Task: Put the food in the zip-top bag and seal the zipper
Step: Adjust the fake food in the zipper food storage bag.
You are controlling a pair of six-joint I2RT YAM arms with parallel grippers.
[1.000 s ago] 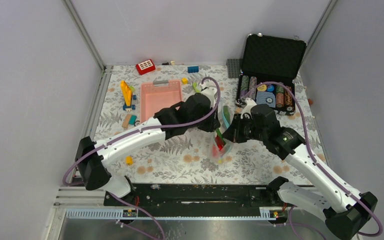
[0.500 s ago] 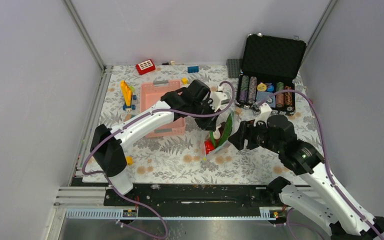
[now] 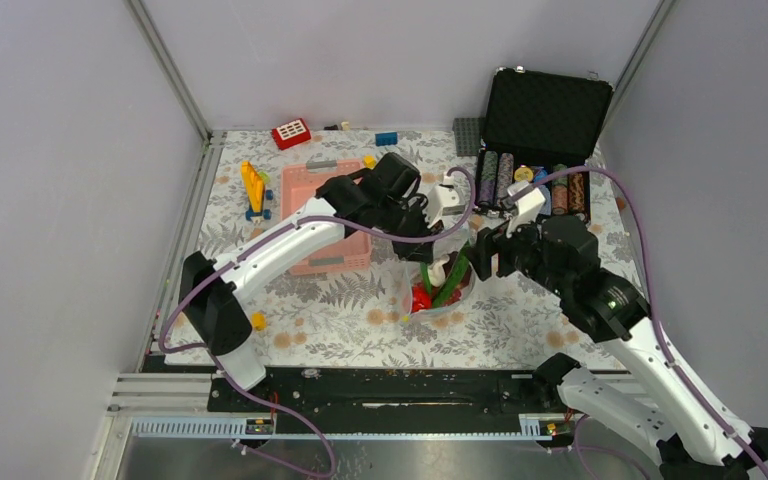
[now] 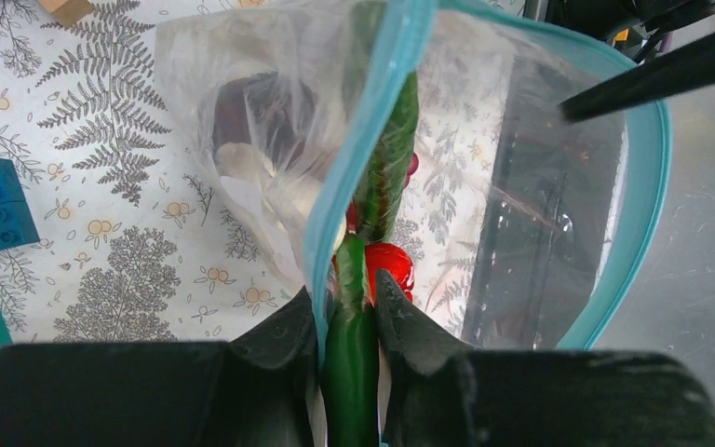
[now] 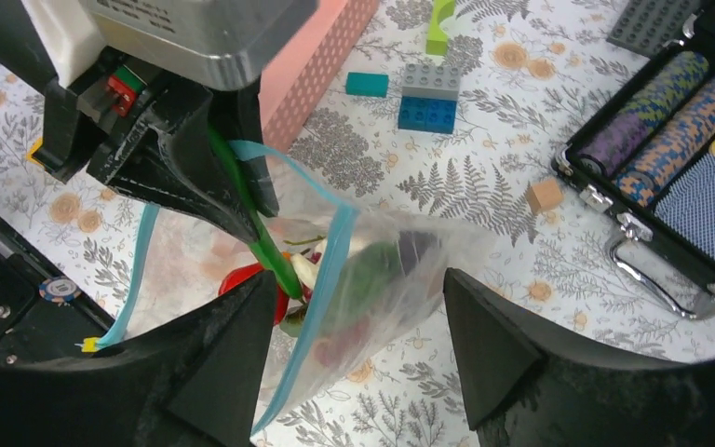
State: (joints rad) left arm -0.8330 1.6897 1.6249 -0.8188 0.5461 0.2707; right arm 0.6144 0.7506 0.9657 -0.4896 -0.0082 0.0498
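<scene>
Your left claw (image 4: 346,296) pinches the blue strip (image 4: 372,121) of the floppy bag (image 4: 540,186) and a green pod (image 4: 386,177); take that strip just ahead of your open right claw (image 5: 358,279).

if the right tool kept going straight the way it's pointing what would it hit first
Most likely the zip-top bag, which sits just ahead of the open right tool; the left tool pinching its rim lies beyond, though depth is unclear.

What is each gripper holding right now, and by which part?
Left gripper pinches the zip-top bag by its zipper edge, a green pod caught too. Right gripper is open, holding nothing.
</scene>
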